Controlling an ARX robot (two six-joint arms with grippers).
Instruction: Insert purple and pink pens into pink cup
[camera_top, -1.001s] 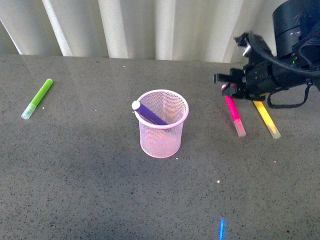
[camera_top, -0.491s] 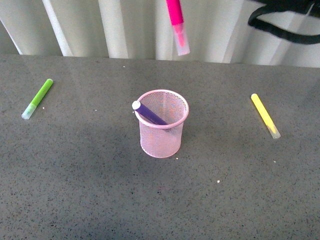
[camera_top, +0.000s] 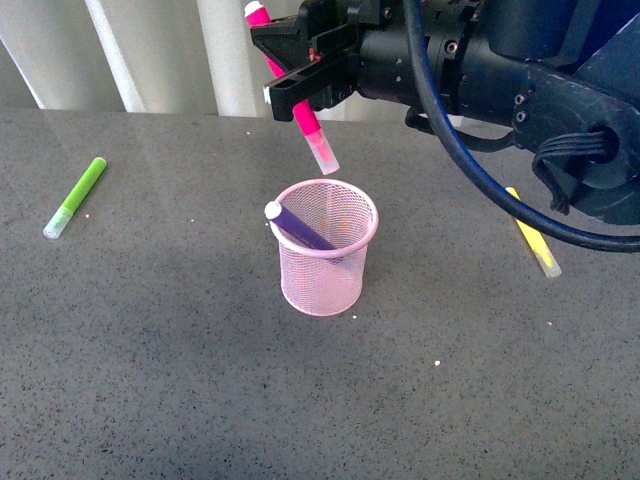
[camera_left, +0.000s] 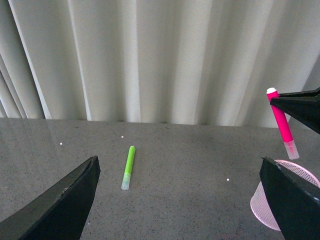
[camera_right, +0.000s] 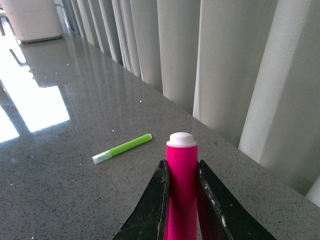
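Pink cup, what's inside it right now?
The purple pen, leaning with its white end over the pink cup's rim. Its lower tip is hidden behind the mesh. The pink pen hangs above, outside.

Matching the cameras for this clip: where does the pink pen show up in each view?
Front view: pink pen in the upper middle, tilted, cap down, clamped in the right pincer above the pink cup.
Left wrist view: pink pen just above the pink cup's rim.
Right wrist view: pink pen close up between the pincer's fingers.
Shared landmark: the lime-green marker.
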